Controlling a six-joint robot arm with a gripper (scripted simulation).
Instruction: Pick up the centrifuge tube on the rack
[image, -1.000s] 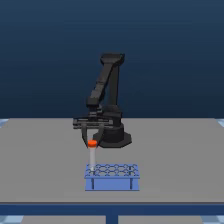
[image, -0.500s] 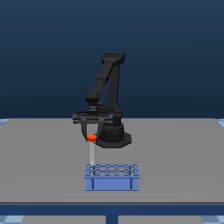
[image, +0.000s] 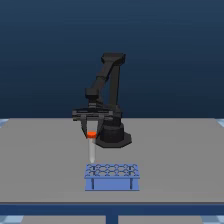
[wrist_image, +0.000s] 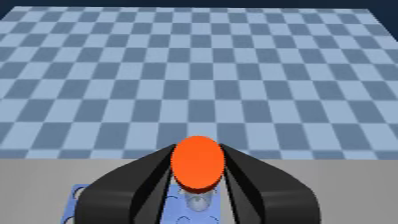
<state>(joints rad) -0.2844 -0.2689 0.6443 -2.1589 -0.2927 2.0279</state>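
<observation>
Centrifuge tube hangs upright in the exterior view, its orange-red cap at the top caught between the tips of the black gripper and its whitish body pointing straight down, long axis vertical. Its lower end sits above the light-blue rack, over the corner toward the exterior view's left, and appears clear of the holes, though the picture is too soft to be sure. That view alone shows the whole arm, its round base on the grey table, and the rack's open sides with thin posts. The wrist view looks down the tube's length, so the centrifuge tube reads as little more than an orange oval with the two dark fingers pressed against either side; the jaws are closed narrowly on the cap. Only a small piece of the rack shows between and beside the fingers, the remainder cut off or covered. Beyond the table edge lies a blue checkered floor, which the exterior view hardly shows.
</observation>
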